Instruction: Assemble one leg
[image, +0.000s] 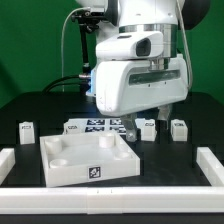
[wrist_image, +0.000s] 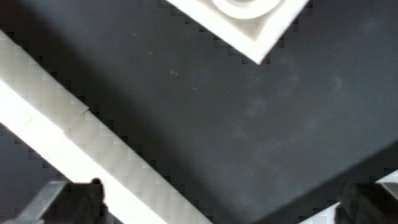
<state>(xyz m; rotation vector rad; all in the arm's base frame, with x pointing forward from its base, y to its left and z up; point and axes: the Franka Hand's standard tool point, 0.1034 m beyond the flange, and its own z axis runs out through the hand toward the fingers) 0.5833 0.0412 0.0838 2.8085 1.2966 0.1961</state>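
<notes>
The Panda arm's gripper (image: 158, 113) hangs over the far part of the table (image: 170, 155), toward the exterior view's right, jaws spread wide and holding nothing. In the wrist view its fingertips (wrist_image: 71, 200) sit at opposite edges of the frame with a white strip and bare black surface between them.

The leg (image: 148, 128) nearest the gripper stands upright on the table, almost beneath it. A second leg (image: 179, 127) stands near it on the exterior view's right, and a third leg (image: 27, 130) is well apart at the far left. The tray (image: 60, 170) with its round sockets lies near centre, with the marker board (image: 95, 127) just behind it.

The danger is a missed pick. The wrist view shows no leg between the fingers, only a corner of the tray (wrist_image: 249, 25) and a white strip (wrist_image: 71, 130). A straight descent from here would likely close on nothing, or bring a finger down on the block and tip it. The leg looks small and light, so a glancing touch could skid it into its neighbour. A finger catching the nearby tray corner could shift the sockets out of place.
</notes>
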